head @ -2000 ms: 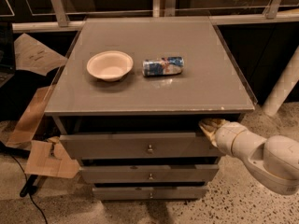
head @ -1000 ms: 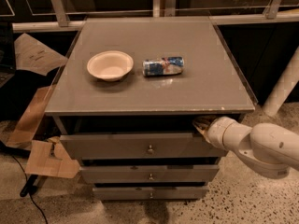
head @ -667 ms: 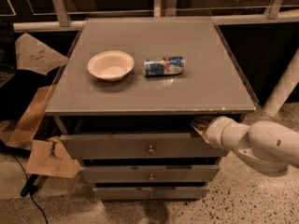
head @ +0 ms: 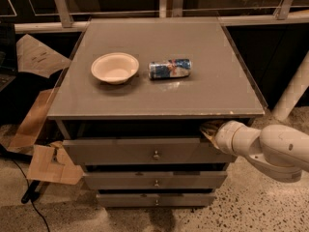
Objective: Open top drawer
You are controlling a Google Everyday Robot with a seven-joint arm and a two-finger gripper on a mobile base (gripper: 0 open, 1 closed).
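Note:
The top drawer (head: pixel 140 151) is the widest grey front under the cabinet top, with a small round metal knob (head: pixel 156 154) at its centre. It stands out from the cabinet, with a dark gap above its front edge. My gripper (head: pixel 208 129) comes in from the right on a white arm (head: pixel 270 149) and reaches into the gap at the drawer's upper right corner, just under the tabletop edge. Its tip is partly hidden behind the drawer front and the cabinet top.
Two narrower grey drawers (head: pixel 155 181) sit below. On the cabinet top (head: pixel 212 81) stand a white bowl (head: pixel 115 67) and a blue can (head: pixel 169 68) lying on its side. Cardboard pieces (head: pixel 46 163) lie on the floor at the left. A white post (head: pixel 292 92) stands at the right.
My gripper has moved only slightly in the gap above the top drawer. The drawer front has barely shifted.

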